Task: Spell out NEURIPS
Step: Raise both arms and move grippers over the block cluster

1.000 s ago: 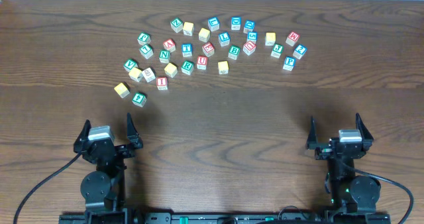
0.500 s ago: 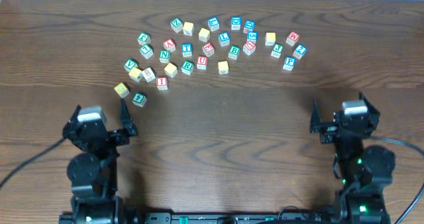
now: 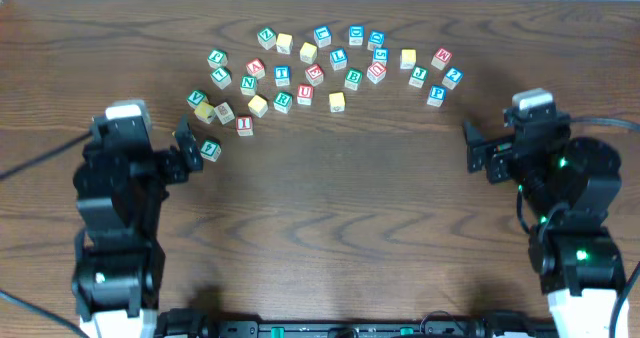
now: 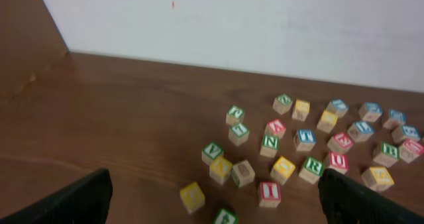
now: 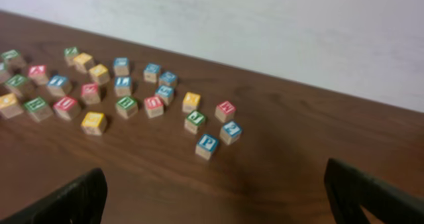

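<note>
Five of the seven wanted letters read plainly from overhead, one cube each: a green N cube (image 3: pixel 247 85), a green R cube (image 3: pixel 283 100), a red U cube (image 3: pixel 305 93), a red I cube (image 3: pixel 244 125) and a blue P cube (image 3: pixel 435 95). Which cubes carry E and S I cannot tell for sure. Each is a small wooden block with pale sides and a white letter on a coloured top.

R and U sit just beside each other, with N a little behind and to their left. I lies at the near edge of the left-hand cluster. P is well apart from these four, at the near right end of the group.

They lie among the other cubes (image 3: pixel 338 59), about thirty in all, strewn in a loose arc across the far half of the dark wood counter (image 3: pixel 330 208). Six of them show yellow tops from overhead.

The left gripper (image 4: pixel 213 196) has its jaws wide apart around nothing, with a yellow cube (image 4: pixel 192 196) just ahead of it. The right gripper (image 5: pixel 213 184) likewise has its jaws spread wide and bare, short of the P cube. A white wall (image 4: pixel 232 25) rises behind the counter.
</note>
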Available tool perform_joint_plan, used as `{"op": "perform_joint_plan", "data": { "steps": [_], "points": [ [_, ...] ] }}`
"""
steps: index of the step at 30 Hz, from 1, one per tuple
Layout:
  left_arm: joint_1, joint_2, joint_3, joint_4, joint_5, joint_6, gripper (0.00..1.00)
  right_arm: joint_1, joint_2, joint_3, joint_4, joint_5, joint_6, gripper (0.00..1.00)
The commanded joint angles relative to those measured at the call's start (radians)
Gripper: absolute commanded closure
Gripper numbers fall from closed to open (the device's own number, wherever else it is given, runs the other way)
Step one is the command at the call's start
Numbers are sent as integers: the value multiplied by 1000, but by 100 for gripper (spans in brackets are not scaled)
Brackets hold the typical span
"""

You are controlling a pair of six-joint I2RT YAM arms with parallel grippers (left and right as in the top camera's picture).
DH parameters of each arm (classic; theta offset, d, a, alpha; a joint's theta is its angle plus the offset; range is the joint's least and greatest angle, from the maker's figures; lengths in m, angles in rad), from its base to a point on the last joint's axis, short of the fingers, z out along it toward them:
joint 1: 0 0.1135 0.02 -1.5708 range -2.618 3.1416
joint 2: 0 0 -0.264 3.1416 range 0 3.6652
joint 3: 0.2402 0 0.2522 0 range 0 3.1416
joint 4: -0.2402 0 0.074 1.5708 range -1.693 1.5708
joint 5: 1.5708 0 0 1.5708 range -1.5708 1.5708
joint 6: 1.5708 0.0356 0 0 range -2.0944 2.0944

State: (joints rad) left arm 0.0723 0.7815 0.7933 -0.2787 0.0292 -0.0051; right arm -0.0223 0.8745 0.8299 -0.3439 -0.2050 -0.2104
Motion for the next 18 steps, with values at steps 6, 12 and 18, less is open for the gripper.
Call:
{"op": "perform_joint_plan", "data": {
  "steps": [6, 12, 18],
  "points": [
    [5, 293, 367, -276, 92, -41, 2, -4, 217, 269, -203, -117, -8, 1],
    [5, 484, 592, -464, 95, -41, 2, -3, 411, 500, -419, -131, -8, 1],
    [5, 631, 739, -615, 114, -37, 2, -3, 593, 692, -581, -130, -8, 1]
  ]
}}
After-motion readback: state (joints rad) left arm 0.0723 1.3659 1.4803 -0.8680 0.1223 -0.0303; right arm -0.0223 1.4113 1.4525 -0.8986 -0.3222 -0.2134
